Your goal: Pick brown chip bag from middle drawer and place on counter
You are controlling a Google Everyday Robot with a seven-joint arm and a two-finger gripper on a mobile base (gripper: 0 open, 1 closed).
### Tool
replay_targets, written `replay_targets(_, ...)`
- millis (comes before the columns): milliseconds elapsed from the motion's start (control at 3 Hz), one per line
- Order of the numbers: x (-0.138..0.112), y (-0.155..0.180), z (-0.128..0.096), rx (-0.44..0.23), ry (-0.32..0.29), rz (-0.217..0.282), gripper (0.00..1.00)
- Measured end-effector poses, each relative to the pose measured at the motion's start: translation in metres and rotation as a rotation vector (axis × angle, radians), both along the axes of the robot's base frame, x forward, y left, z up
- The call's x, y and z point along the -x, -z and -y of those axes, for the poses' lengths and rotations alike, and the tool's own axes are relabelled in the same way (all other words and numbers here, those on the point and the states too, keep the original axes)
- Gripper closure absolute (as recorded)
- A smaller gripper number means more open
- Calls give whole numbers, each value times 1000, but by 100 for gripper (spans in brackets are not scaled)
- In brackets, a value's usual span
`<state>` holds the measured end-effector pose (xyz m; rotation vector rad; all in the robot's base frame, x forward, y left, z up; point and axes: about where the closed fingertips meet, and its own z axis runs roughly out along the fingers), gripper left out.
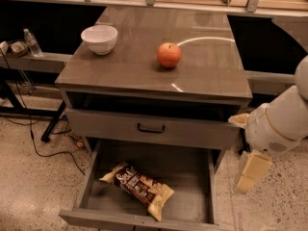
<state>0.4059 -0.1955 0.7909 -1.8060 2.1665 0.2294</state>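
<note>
Now the gripper [252, 171] hangs just outside the right wall of the open middle drawer [190, 177], nothing visibly in its hold, and whether it is open or closed I cannot tell. The brown chip bag [138, 188] lies on the drawer floor, well off to the gripper's left in the view, long axis running back-left to front-right. The arm is cut off at the frame's right edge.

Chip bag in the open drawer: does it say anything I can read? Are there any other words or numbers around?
On the chip bag: white script lettering, too blurred to read.
On the water bottle, far left: label too small to read.
On the counter, bowl, apple and drawer: no text.
On the gripper, hanging right of the drawer: no markings visible.
</note>
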Motion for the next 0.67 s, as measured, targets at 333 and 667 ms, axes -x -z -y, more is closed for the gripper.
replay_targets(333, 20, 36, -24, -61, -13, -30, 0)
replay_targets(667, 20, 36, -24, -61, -13, -30, 0)
